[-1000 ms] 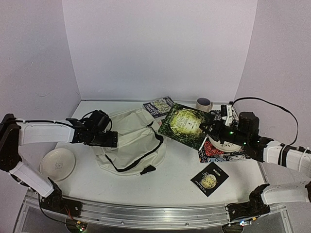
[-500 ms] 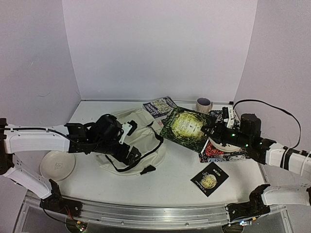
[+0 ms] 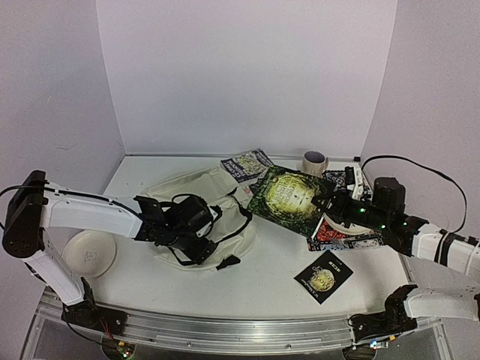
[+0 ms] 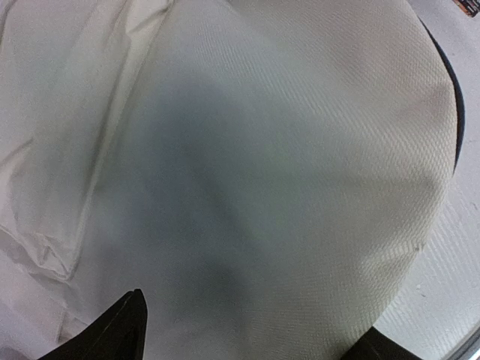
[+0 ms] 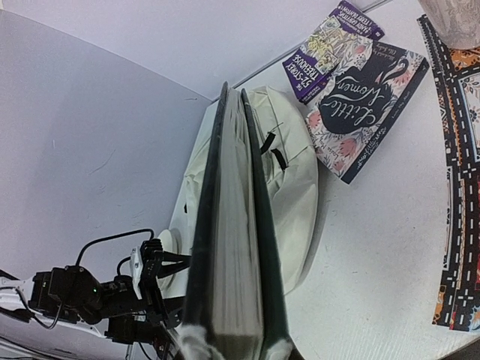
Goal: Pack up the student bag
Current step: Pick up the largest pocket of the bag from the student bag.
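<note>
The student bag point(image 3: 225, 206) is a cream fabric backpack with black zipper lines, lying flat at the table's centre-left. My left gripper point(image 3: 199, 249) hovers low over its near part. In the left wrist view the bag's fabric point(image 4: 285, 150) fills the frame, and the two dark fingertips point(image 4: 112, 334) stand wide apart with nothing between them, so the left gripper point(image 4: 247, 346) is open. My right gripper point(image 3: 330, 204) is shut on a green hardcover book point(image 3: 289, 195), held tilted above the bag's right edge. The right wrist view shows this book point(image 5: 236, 247) edge-on, pointing toward the bag point(image 5: 300, 180).
A white plate point(image 3: 88, 253) sits near left. A purple book point(image 3: 244, 164) and a mug lie at the back. A "Little Women" book point(image 5: 364, 105) lies beside the bag. A patterned mat point(image 3: 341, 238) and a small black booklet point(image 3: 323, 275) are on the right.
My left arm has swung right, from the bag's left edge to over its near middle, and dropped lower. The right arm, still holding the green book, has barely shifted.
</note>
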### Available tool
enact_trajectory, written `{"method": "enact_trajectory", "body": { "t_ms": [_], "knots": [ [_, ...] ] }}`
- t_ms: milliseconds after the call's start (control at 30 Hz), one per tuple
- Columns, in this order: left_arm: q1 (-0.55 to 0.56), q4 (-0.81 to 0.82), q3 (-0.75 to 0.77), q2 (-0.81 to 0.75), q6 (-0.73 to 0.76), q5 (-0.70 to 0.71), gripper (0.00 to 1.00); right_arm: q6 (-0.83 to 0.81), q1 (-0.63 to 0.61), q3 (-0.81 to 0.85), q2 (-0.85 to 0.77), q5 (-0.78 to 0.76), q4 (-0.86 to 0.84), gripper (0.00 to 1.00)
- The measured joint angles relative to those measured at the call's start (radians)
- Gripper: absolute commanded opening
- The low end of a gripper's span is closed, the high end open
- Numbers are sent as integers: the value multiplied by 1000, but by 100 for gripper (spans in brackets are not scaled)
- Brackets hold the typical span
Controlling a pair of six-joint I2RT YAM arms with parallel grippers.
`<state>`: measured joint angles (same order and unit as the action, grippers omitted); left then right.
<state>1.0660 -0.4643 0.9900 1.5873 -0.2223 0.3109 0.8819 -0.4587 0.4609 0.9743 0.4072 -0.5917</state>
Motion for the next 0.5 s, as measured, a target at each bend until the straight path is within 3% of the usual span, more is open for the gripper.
{"method": "enact_trajectory", "body": {
  "t_ms": [167, 333, 367, 500],
  "knots": [
    [0, -18, 65, 1, 7, 98, 41, 11, 0, -9, -26, 11, 1, 0],
    [0, -29, 98, 1, 12, 152, 5, 34, -5, -11, -42, 23, 1, 0],
    [0, -33, 105, 0, 12, 158, 1, 39, -10, -11, -44, 21, 1, 0],
    [-1, -60, 148, -1, 4, 172, 0, 65, -48, -11, -47, 11, -2, 0]
  ]
}}
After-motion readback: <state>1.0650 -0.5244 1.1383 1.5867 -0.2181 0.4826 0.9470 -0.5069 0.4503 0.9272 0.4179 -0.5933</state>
